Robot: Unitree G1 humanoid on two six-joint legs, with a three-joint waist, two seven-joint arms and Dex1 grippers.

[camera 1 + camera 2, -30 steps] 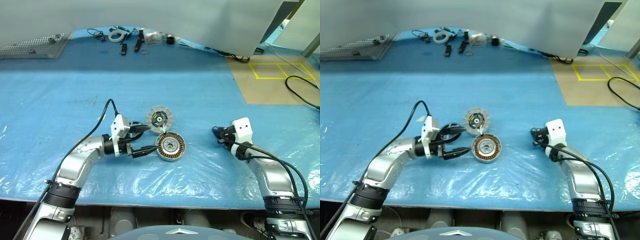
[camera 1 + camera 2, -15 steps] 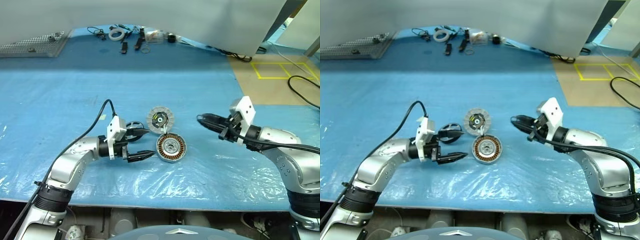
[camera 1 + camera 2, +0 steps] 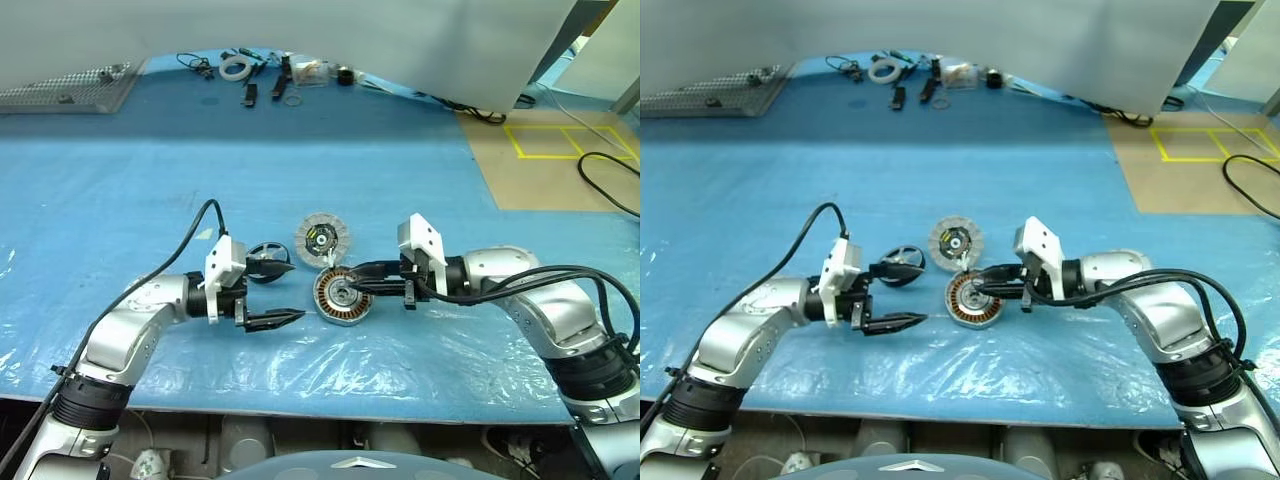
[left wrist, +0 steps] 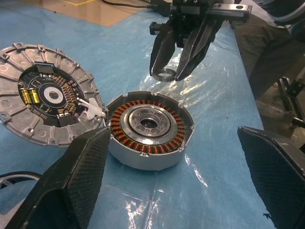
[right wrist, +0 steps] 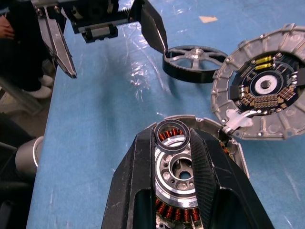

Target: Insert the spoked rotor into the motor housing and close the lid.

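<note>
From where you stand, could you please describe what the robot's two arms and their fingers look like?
Both arms are rounded silver-grey shells with black bands at the joints. Each wrist carries a white boxy block, and loose black cables loop along each forearm. The left gripper and the right gripper each end in two black, tapering fingers with a finely textured surface.

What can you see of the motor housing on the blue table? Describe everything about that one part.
The motor housing is a round, shallow cup of silver metal, open side up, lying flat on the plastic-covered blue table. Inside runs a ring of copper-brown windings around a silver hub with a central bore. Its rim has small notches. It lies close against the lid. The right end effector hangs just above it, holding a small metal ring over the hub.
</note>
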